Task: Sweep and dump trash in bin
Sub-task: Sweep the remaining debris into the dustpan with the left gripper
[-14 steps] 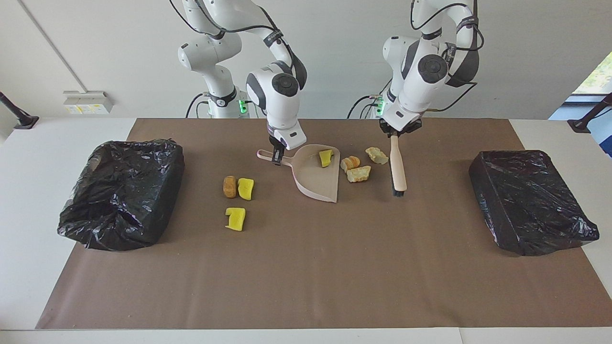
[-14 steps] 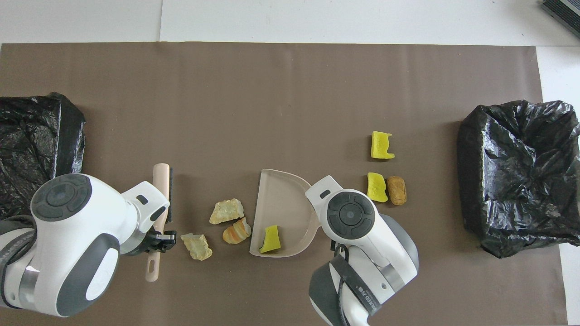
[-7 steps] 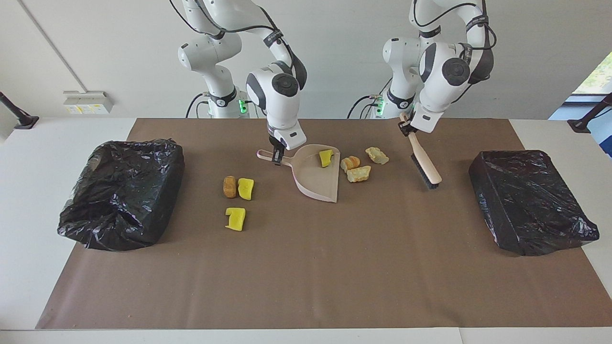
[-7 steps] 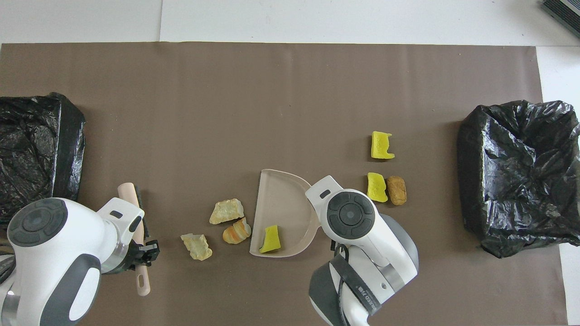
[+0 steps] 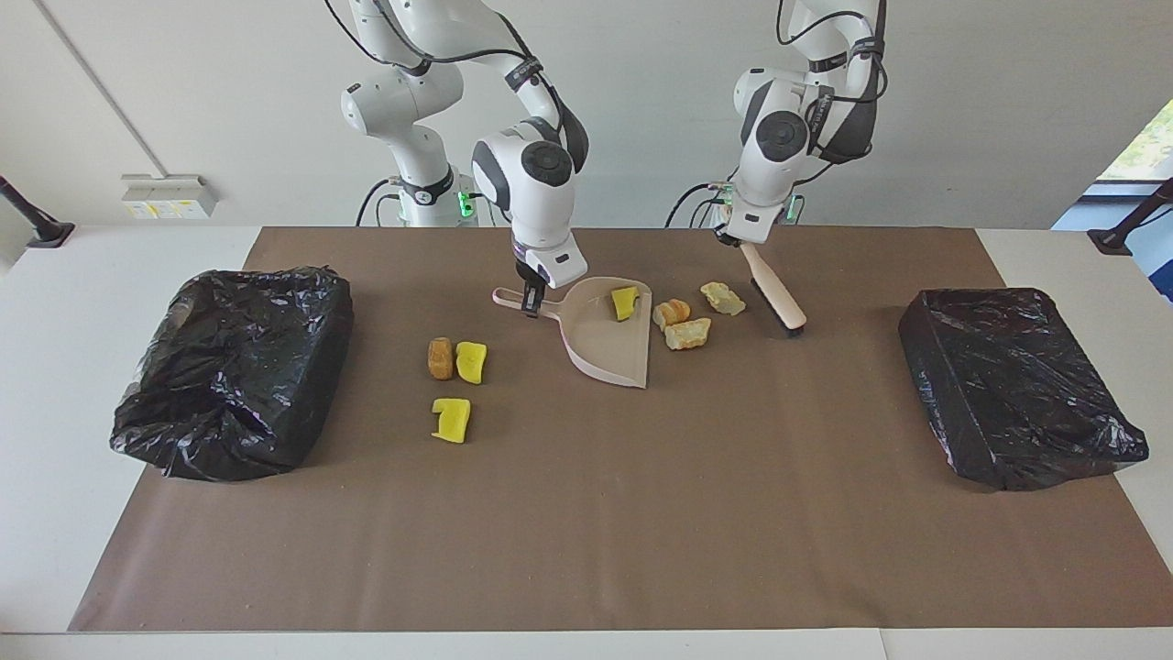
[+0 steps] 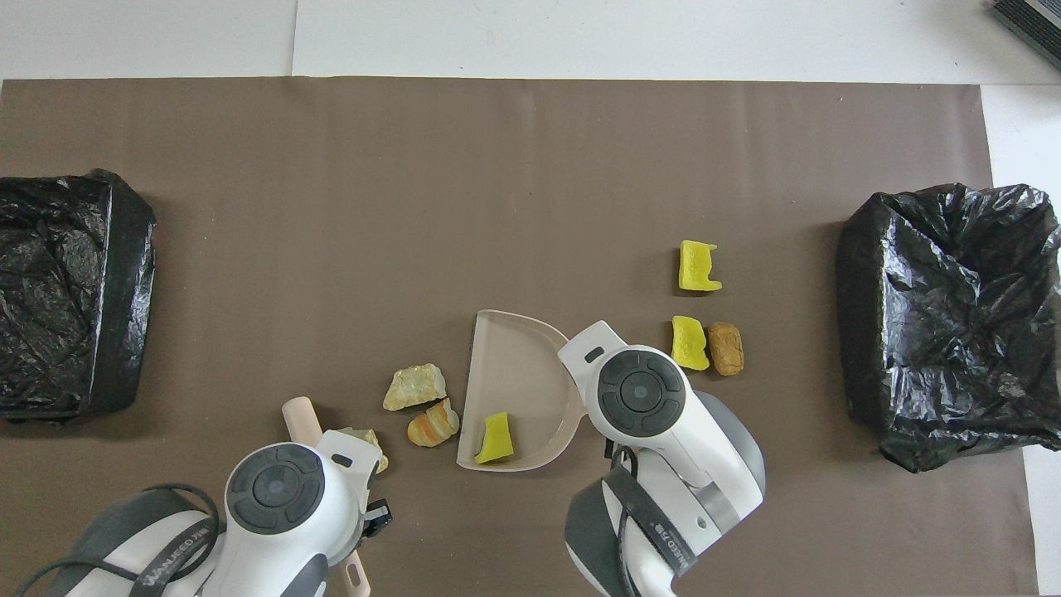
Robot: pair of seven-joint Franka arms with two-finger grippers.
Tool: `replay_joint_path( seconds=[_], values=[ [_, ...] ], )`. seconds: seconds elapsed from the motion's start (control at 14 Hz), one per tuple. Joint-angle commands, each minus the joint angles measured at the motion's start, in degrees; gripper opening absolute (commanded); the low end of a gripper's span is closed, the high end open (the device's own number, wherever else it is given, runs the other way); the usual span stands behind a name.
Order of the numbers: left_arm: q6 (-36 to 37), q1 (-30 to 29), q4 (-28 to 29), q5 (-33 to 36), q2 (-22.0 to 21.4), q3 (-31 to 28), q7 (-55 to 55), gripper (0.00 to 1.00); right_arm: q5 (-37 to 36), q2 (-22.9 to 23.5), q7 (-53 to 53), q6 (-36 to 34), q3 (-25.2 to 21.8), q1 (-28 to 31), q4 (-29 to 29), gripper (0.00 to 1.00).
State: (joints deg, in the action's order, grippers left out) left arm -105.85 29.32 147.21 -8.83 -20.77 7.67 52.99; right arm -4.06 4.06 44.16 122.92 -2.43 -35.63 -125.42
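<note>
Bins lined with black bags [image 5: 234, 371] [image 5: 1013, 385] sat at both table ends. Right gripper [image 5: 531, 301] was clamped on the dustpan [image 5: 612, 335] handle; one yellow piece [image 5: 625, 302] lay inside, other trash [image 5: 456, 361] [image 5: 696, 316] beside it on both sides. Left gripper [image 5: 736, 236] held the tilted brush [image 5: 777, 298] by the pale chunks.

Lab: two table-mounted robot arms [image 5: 541, 183]
</note>
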Motion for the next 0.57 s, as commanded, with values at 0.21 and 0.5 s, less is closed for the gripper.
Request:
replay_joint_path(
  seconds=[0.21,0.5],
  values=[
    [-16.8,2.2,0.7,-3.8,6.2,-0.9,0.5,0.0,-0.9,2.0,0.5,1.5,0.1,0.4,0.8,0.0],
    [-21.6,4.4,-6.8,-4.8,13.3,-0.6,-6.6,0.0,-0.9,2.0,0.5,1.0,0.1,0.4,0.8,0.0]
  ],
)
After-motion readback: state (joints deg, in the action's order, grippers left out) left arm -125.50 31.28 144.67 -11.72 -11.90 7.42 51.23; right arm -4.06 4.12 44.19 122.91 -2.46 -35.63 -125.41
